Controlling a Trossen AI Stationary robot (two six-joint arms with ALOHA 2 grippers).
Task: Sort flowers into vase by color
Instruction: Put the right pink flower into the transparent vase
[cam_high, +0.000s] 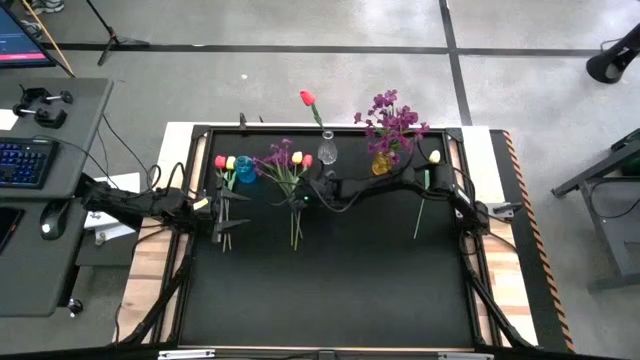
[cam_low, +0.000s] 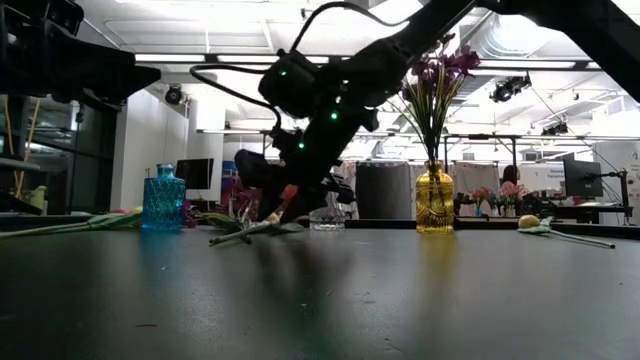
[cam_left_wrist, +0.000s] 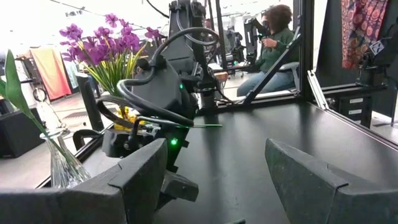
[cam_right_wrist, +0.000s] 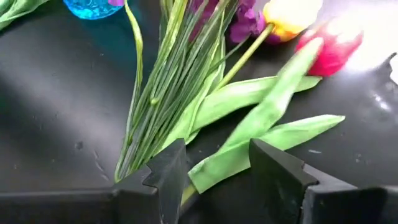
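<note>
Looking down from the high view, purple sprigs (cam_high: 392, 118) fill the yellow vase (cam_high: 381, 163) and a red tulip (cam_high: 307, 98) the clear vase (cam_high: 327, 152) — the blue vase (cam_high: 246, 170) stands empty, loose flowers (cam_high: 287, 165) beside it and a yellow tulip (cam_high: 433, 158) at right. In the right wrist view the right gripper (cam_right_wrist: 214, 168) stands part-open astride a leaf of the loose flowers' pile, gripping nothing yet; the left wrist view shows the left gripper (cam_left_wrist: 217, 180) wide open, empty — much sorting remains.

The light is bright and comes from above: in the low view the ceiling lamps (cam_low: 300, 57) glow white, and the black table top (cam_low: 320, 300) reflects the blue vase (cam_low: 163, 199) and yellow vase (cam_low: 434, 198) as soft streaks. The near part of this table is blurred. In the high view the light is even, with weak shadows. In the right wrist view the red tulip (cam_right_wrist: 333, 46) is washed out by glare, and the flowers look soft. In the left wrist view the far left background is overexposed.
</note>
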